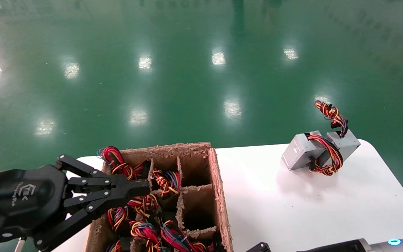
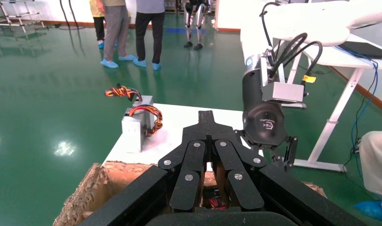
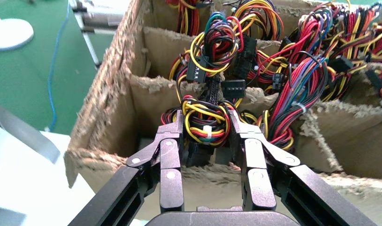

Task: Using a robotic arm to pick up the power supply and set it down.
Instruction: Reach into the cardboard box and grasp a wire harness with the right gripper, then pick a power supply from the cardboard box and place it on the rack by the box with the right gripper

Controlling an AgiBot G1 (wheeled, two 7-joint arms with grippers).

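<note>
A cardboard box [image 1: 219, 185] with dividers holds several power supplies, of which mainly their red, yellow and orange wire bundles show. My right gripper [image 3: 206, 121] reaches in from the box's near right corner. Its fingers press on both sides of one power supply's wire bundle [image 3: 204, 109], which is tied with a white strap; that unit's metal body is hidden. In the head view only a tip of this gripper [image 1: 261, 246] shows. My left gripper [image 1: 145, 187] hovers shut and empty over the box's left cells. Two silver power supplies [image 1: 297, 152] lie on the white table at the far right.
The white table [image 1: 275, 210] has a rounded far right corner, with green floor beyond. In the left wrist view, people stand on the floor and a white desk [image 2: 339, 56] stands behind the right arm's black housing [image 2: 263, 117].
</note>
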